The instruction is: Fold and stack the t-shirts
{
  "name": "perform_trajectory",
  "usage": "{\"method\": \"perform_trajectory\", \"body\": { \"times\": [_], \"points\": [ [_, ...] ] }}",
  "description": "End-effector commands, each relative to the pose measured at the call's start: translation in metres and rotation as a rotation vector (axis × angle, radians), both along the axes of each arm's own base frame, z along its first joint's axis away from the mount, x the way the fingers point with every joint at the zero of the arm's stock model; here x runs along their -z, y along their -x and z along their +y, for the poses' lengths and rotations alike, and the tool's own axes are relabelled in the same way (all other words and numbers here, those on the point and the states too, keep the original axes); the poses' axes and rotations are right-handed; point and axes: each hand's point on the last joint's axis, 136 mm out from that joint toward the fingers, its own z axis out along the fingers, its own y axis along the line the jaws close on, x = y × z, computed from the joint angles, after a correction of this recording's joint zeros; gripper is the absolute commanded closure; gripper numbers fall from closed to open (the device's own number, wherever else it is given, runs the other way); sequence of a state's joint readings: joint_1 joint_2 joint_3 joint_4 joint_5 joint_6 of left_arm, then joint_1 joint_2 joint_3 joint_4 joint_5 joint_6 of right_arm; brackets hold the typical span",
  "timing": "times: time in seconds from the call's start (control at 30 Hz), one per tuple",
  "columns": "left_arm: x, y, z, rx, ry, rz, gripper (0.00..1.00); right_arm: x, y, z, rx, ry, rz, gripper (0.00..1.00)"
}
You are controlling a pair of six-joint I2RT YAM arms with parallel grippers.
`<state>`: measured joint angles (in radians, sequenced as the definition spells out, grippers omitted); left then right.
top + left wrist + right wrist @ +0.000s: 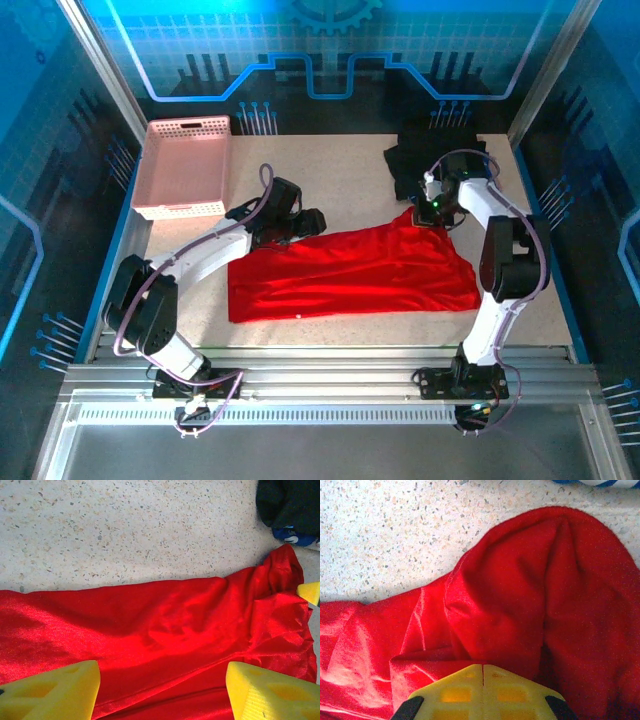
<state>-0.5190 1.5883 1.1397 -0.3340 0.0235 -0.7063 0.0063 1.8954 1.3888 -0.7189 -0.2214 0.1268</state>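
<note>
Red t-shirt (350, 272) lies mid-frame, folding unfinished; dark shirts (430, 160) sit piled upper right. Left tool (160, 690) gapes wide; right tool (483, 669) pinches red cloth.

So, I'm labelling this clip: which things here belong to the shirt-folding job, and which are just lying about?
Job: red t-shirt; dark shirts; left pincer, open over the red t-shirt; right pincer, shut on its corner.
Lying about: pink basket.

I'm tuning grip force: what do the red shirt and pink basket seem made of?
The bright red cloth t-shirt looks like thin, slightly shiny fabric: soft folds, bright highlights. The pink perforated basket looks like rigid matte plastic, judging by its moulded holes.
</note>
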Motion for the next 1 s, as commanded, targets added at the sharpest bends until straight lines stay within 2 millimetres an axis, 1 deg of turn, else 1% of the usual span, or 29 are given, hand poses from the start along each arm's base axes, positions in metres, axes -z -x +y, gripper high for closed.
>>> {"method": "perform_trajectory", "body": {
  "times": [0.0, 0.07, 0.13, 0.23, 0.27, 0.37, 0.47, 0.57, 0.77, 0.83, 0.97],
  "points": [
    [0.002, 0.006, 0.008, -0.004, -0.026, -0.003, 0.32, -0.015, 0.012, 0.009, -0.018, -0.023, -0.001, 1.0],
    [0.007, 0.006, 0.007, -0.005, -0.028, 0.006, 0.32, -0.015, 0.012, 0.006, -0.011, -0.006, -0.007, 1.0],
    [0.01, 0.006, 0.006, -0.002, -0.023, 0.012, 0.32, -0.013, 0.009, 0.004, -0.004, -0.006, 0.0, 0.95],
    [0.012, 0.005, 0.005, 0.0, -0.023, 0.02, 0.32, -0.016, 0.008, 0.009, -0.014, -0.024, 0.0, 1.0],
    [0.012, 0.005, 0.004, 0.002, -0.025, 0.02, 0.32, -0.017, 0.008, 0.01, -0.017, -0.025, -0.002, 1.0],
    [0.014, 0.006, 0.006, -0.004, -0.03, 0.023, 0.32, -0.023, 0.014, 0.013, -0.024, -0.04, -0.005, 1.0],
    [0.019, 0.008, 0.01, -0.014, -0.041, 0.031, 0.32, -0.032, 0.026, 0.019, -0.025, -0.077, -0.003, 1.0],
    [0.026, 0.009, 0.014, -0.03, -0.055, 0.044, 0.32, -0.041, 0.045, 0.028, -0.033, -0.117, 0.016, 1.0],
    [0.039, 0.006, 0.013, -0.038, -0.072, 0.067, 0.32, -0.046, 0.097, 0.051, -0.053, -0.175, 0.097, 1.0],
    [0.044, 0.005, 0.012, -0.034, -0.077, 0.078, 0.32, -0.045, 0.116, 0.06, -0.061, -0.198, 0.138, 1.0],
    [0.056, 0.003, 0.008, -0.023, -0.08, 0.106, 0.33, -0.037, 0.152, 0.077, -0.087, -0.225, 0.221, 1.0]
  ]
}}
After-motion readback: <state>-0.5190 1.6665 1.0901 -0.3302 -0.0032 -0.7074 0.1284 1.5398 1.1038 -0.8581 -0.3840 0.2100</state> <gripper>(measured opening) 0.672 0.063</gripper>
